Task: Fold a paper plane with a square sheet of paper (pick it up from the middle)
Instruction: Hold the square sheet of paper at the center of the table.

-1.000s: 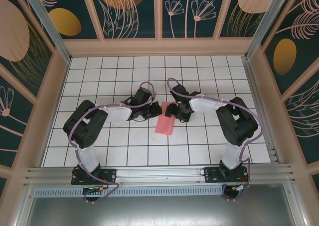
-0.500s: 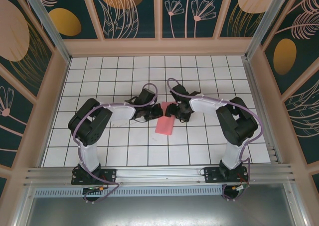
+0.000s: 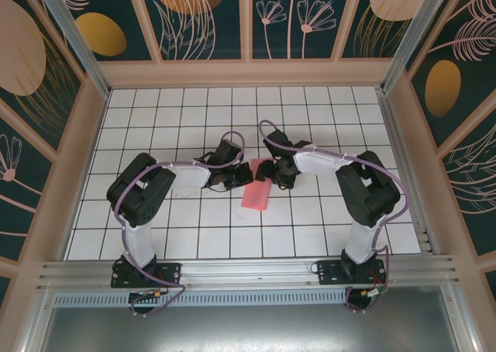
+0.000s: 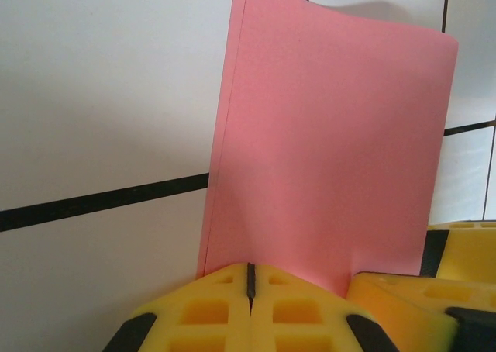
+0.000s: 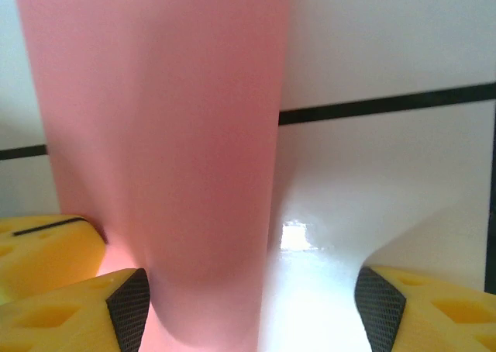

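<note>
The square sheet of paper (image 3: 256,189) lies folded to a pink-red rectangle on the white grid tiles between the two arms. My left gripper (image 3: 236,174) is shut, and its yellow fingertips (image 4: 225,290) meet at the sheet's (image 4: 333,150) near edge. No paper shows in the seam between them. My right gripper (image 3: 268,171) is open at the sheet's right edge. In the right wrist view the paper (image 5: 163,158) rises blurred and curved between the spread fingers (image 5: 418,305), close to the left one. The right gripper (image 5: 248,309) is not closed on it.
White tiled floor (image 3: 310,228) with black grid lines surrounds the paper. Wooden walls with leaf-pattern panels (image 3: 248,73) enclose the table. An aluminium rail (image 3: 248,270) runs along the near edge by the arm bases. A finger of the other gripper (image 4: 457,282) shows at the left wrist view's lower right.
The left gripper moved down a little at the paper's edge, then held still. The right gripper and the paper have barely moved.
</note>
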